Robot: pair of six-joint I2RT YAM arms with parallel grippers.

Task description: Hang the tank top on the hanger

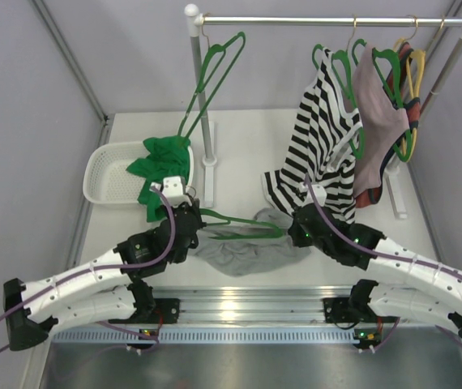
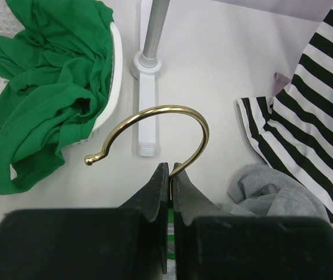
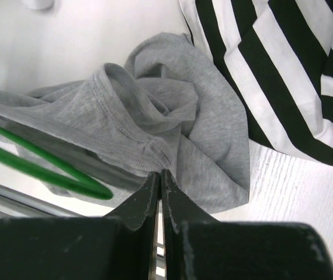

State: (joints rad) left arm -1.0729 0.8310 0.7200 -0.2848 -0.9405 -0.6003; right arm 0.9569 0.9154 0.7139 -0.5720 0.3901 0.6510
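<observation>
My left jaws are pressed together on the gold hook point(image 2: 175, 108) of the hanger point(image 1: 239, 220). They pinch the wire where it rises from the green frame, and the hook curls up and over to the left above them. The hanger lies low over the tabletop point(image 1: 239, 146), stretching from my left arm point(image 1: 93, 279) toward my right arm point(image 1: 425, 271), and its far green tip point(image 3: 93, 191) sits against grey cloth just beside my right jaws. My right jaws are closed tight on a fold of the tank top point(image 1: 243, 255), gripping it at a seamed edge. The rest of the tank top point(image 3: 155, 116) is bunched in soft wrinkles on the tabletop between my two arms, partly under the hanger. I cannot tell whether the hanger's tip is inside the cloth or only on top of it. Just behind the tank top, the hem of a striped top point(image 1: 324, 138) touches the tabletop as it hangs from a rail point(image 1: 328, 20). To my left, a white basket point(image 1: 101, 174) holds a green garment point(image 1: 160, 166) that spills over its near rim. The rail's post point(image 2: 153, 29) stands just beside the basket.
</observation>
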